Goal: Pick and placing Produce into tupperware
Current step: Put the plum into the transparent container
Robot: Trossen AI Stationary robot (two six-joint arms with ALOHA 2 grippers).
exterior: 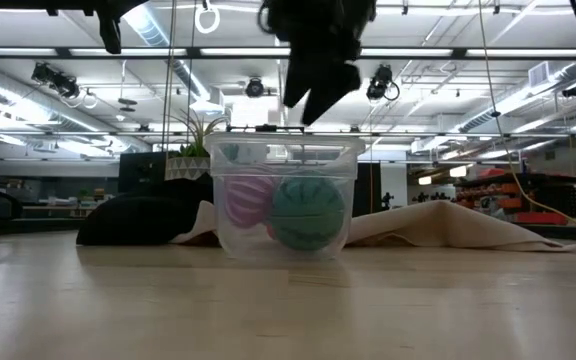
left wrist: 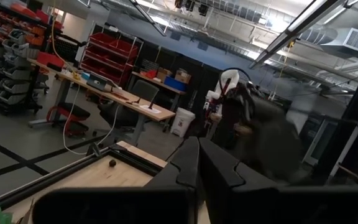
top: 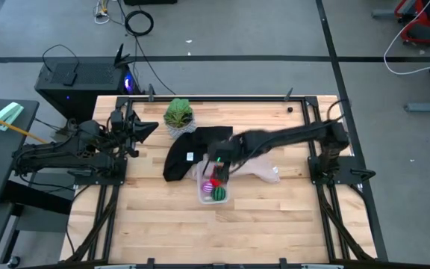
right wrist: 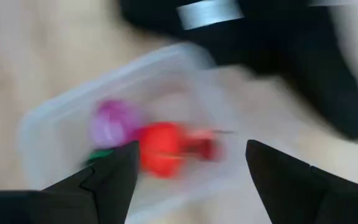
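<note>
The clear tupperware tub [top: 202, 197] [exterior: 283, 150] [right wrist: 48, 124] stands on the table's middle, its far end against the cloths. Inside it lie a red fruit [top: 209, 185] [right wrist: 160, 149], a purple-magenta one [exterior: 248, 200] [right wrist: 114, 121] and a green melon-like one [top: 219, 193] [exterior: 308, 212]. A separate pinkish fruit shows beside the red one. My right gripper [top: 219, 163] [exterior: 318, 85] [right wrist: 191, 149] hangs open above the tub, holding nothing. My left gripper [top: 146, 128] [left wrist: 197, 168] is shut and parked near the table's far left, off the table top.
A black cloth [top: 189, 149] [exterior: 138, 220] lies just behind and left of the tub, and a beige cloth [top: 263, 170] [exterior: 448, 225] to its right. A leafy green plant [top: 178, 116] stands near the far edge. Bare wood lies toward the near edge.
</note>
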